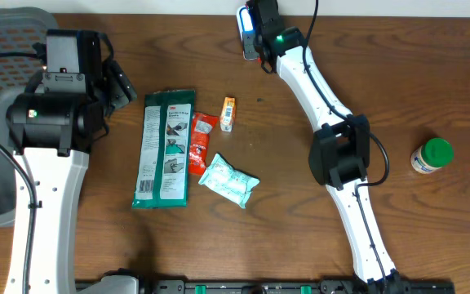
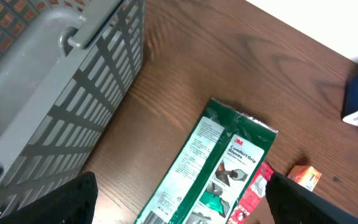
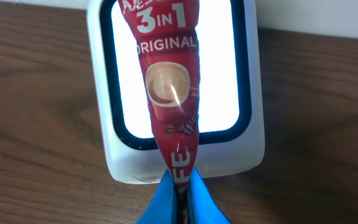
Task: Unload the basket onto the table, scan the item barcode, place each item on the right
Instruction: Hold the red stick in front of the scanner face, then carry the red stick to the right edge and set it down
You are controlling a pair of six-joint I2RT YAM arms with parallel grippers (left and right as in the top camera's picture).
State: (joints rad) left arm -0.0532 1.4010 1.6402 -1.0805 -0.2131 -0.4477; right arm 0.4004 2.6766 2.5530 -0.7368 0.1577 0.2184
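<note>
The 3-in-1 coffee sachet (image 3: 169,93) is standing lengthwise straight ahead of our right claw (image 3: 180,193), which is pinching its tail, printed face away from the scanner window (image 3: 222,68); our left claw (image 2: 179,205) is gaping, empty.

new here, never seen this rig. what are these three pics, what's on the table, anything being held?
Two robot arms at a wooden table. One picture looks down from above; the other two come from cameras on each wrist. The right gripper, with blue fingers, is shut on a red coffee sachet held in front of a lit white scanner at the table's far edge. The left gripper is open and empty above a green glove packet. Also lying there: a red packet, a small orange box, a pale teal pouch, a green-lidded jar, and a grey basket on the left.
</note>
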